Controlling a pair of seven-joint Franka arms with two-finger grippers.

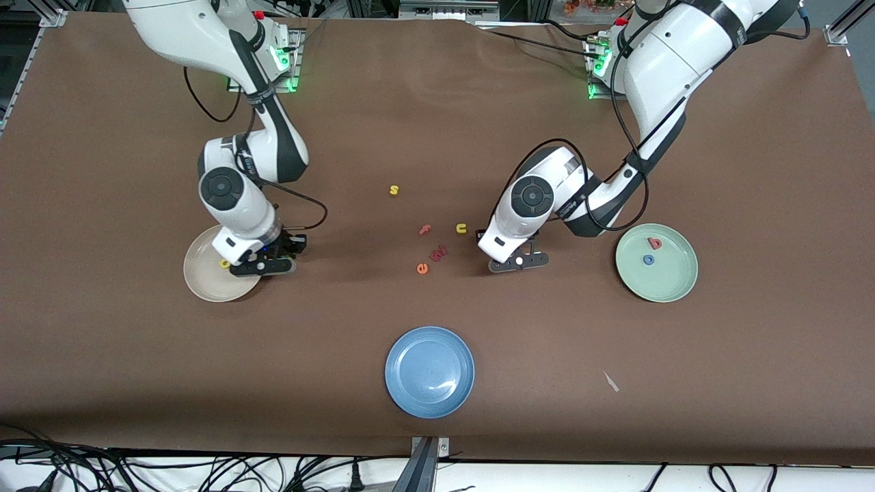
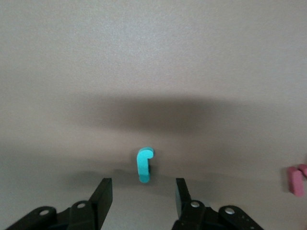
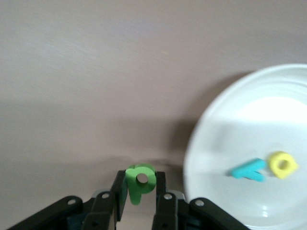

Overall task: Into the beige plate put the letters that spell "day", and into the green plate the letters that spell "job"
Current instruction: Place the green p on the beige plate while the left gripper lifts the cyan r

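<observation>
Both arms are wearing glossy white shells with black joint caps, black cables looping alongside, and black claws; green lights are glowing at their bases.

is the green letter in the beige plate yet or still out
Out. The right gripper grips the green letter beside the beige plate; only the teal y and yellow letter lie inside.

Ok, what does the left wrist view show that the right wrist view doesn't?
Left wrist only: the light-blue j lying on the table between the open fingers of the left pincer, untouched, and a pink letter at the picture's edge.
Right wrist only: the right pincer shut on the green d, beside the beige plate, which holds the teal y and the yellow a.
Both: bare brown table.
</observation>
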